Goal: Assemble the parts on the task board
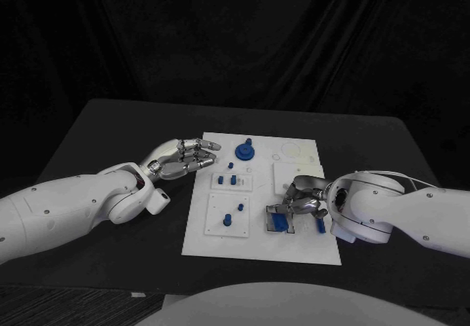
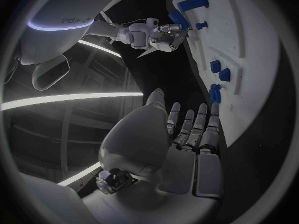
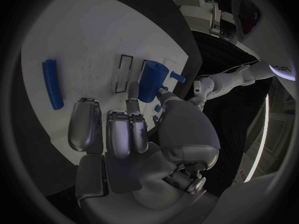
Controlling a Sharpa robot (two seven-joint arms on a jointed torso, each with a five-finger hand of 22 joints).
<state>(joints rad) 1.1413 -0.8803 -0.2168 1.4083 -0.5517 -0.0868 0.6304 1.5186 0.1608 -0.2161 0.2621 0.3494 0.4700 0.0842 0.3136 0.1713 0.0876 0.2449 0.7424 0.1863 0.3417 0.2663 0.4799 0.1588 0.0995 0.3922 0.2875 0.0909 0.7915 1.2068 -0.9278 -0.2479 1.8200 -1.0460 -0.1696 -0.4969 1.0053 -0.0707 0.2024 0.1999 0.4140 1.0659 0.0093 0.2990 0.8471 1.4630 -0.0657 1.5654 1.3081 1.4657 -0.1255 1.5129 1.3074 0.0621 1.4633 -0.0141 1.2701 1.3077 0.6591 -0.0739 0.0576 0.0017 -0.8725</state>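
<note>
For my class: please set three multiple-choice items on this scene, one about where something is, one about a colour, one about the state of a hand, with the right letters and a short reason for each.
1. Where is the right hand?
A. Over the near right part of the task board
B. Off the table, beyond its far edge
C. On the bare table left of the board

2. What colour are the parts on the task board?
A. Red
B. Blue
C. Yellow

3. What is the state of the left hand?
A. It grips a large part
B. It presses flat on the board
C. It holds nothing, fingers loosely curled, beside the board's left edge

Answers:
1 A: the head view shows the right hand above the board's near right area, by a blue cylinder.
2 B: the knob-shaped part and the small pegs are blue.
3 C: the left wrist view shows its fingers free of any part.
</note>
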